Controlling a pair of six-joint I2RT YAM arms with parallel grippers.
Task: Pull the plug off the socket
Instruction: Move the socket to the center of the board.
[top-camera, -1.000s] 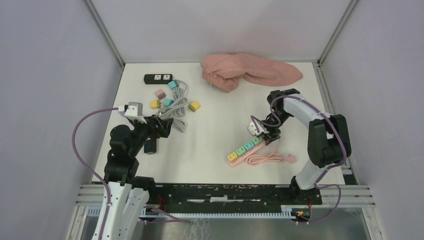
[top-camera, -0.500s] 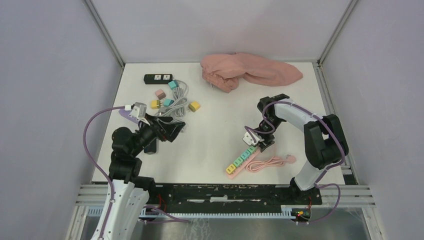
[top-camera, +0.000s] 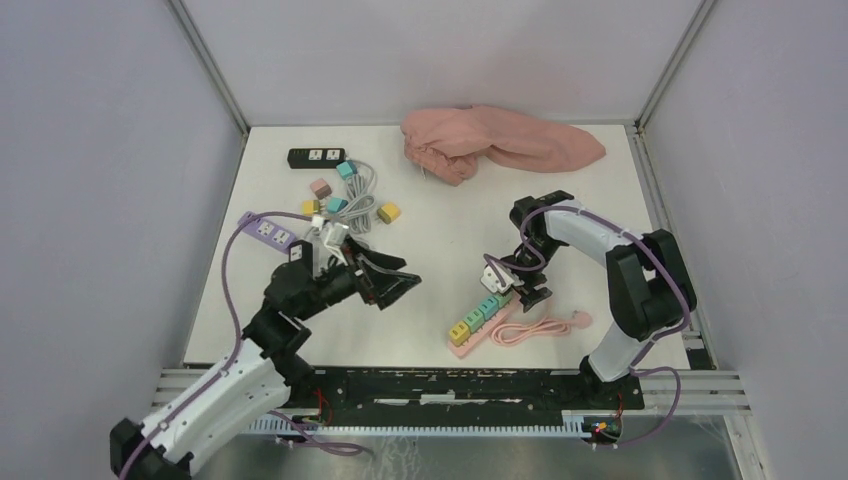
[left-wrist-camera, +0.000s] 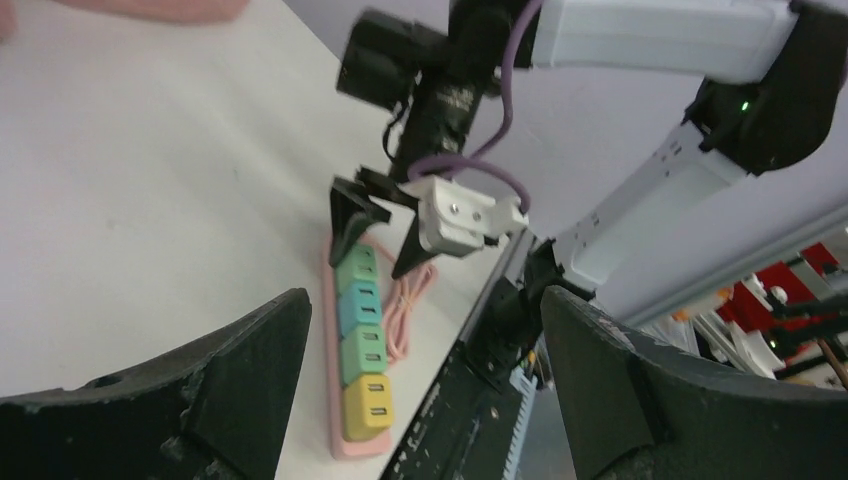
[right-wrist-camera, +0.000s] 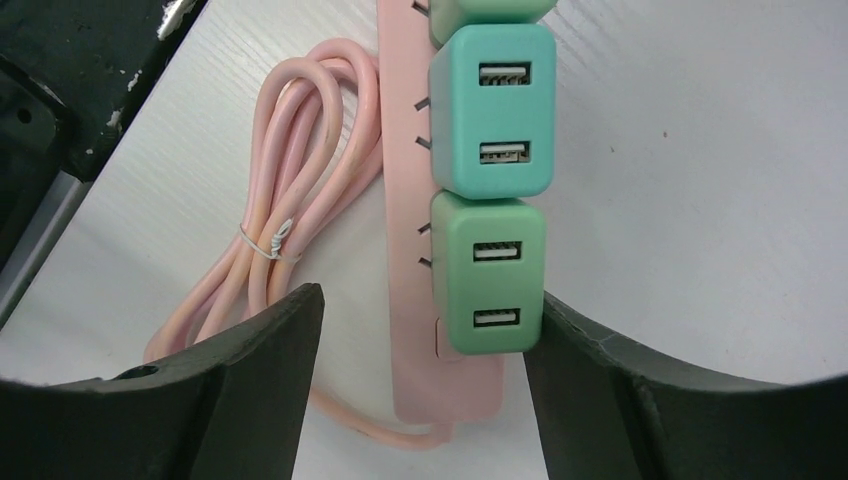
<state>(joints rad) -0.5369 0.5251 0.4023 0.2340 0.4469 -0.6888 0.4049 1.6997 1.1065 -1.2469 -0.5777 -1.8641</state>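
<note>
The pink power strip (top-camera: 478, 322) lies diagonally on the white counter (top-camera: 440, 230), low and right of centre in the top view. Four cube plugs are seated in a row along it: a yellow plug (top-camera: 458, 330) nearest the lower edge, then green, teal and green.

The right fingers (right-wrist-camera: 250, 400) are spread apart and set astride the strip's upper end, and the last green plug (right-wrist-camera: 490, 270) is framed between them in the right wrist view. The finger at lower right appears to meet that plug's side, though true contact cannot be settled. The finger at lower left is held clear of the strip, so nothing is clamped. The prongs are hidden inside the sockets. The plug above the teal plug (right-wrist-camera: 492, 110) is cut off by the upper edge. A coiled pink cord (right-wrist-camera: 290, 200) is seen left of the strip.

The left fingers (left-wrist-camera: 220, 390) are likewise released — wide apart, held above the counter and pointed toward the strip, well apart from it. In the top view the strip's upper end is covered by the right wrist.

A bunched pink cloth (top-camera: 500, 140) lies at upper centre. At upper left, a black power strip (top-camera: 316, 156) is set beside a tangle of grey cables (top-camera: 345, 200) with coloured plugs. A purple strip (top-camera: 265, 230) lies just below them, partly hidden by the left arm.
</note>
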